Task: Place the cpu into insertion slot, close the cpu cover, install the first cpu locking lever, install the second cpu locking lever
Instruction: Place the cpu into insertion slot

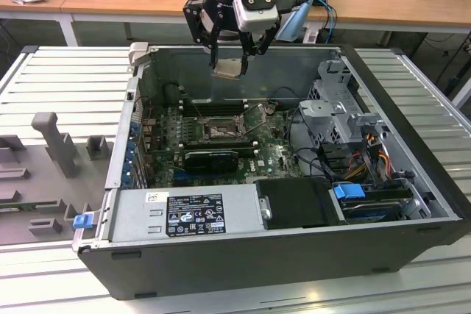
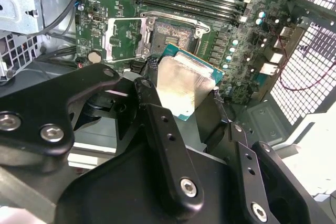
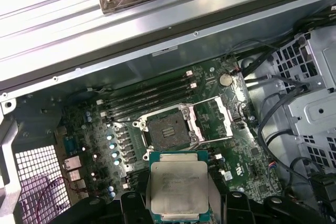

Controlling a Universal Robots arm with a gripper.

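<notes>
- Exterior view, starting from its left: the insertion slot [image 1: 221, 131] sits on the motherboard inside the open computer case [image 1: 294, 262]. It is well below the jaws and apart from them, and its dark centre is bare.
- The cpu [image 1: 227, 69] hangs between the jaws, up near the case's rear rim, roughly level and touching nothing but the fingers.
- The gripper [image 1: 229, 64] has its jaws set wide on two opposite edges of the cpu, with the silvery lid facing the wrist cameras.
- The cpu cover [image 3: 214, 120] is swung open and lies just beside the slot, below the jaws and off to one side. The way down to the socket looks free.
- In the first wrist view the chip's edges look slightly turned against the slot's silver rim. I judge a small twist is needed to square them.
- Doing this step well likely means a straight, level descent over the slot, not the long memory slots [image 3: 147, 95] just beyond it. The jaws should let go only once the chip rests flat; pressing or a tilted drop could bend the contacts.
</notes>
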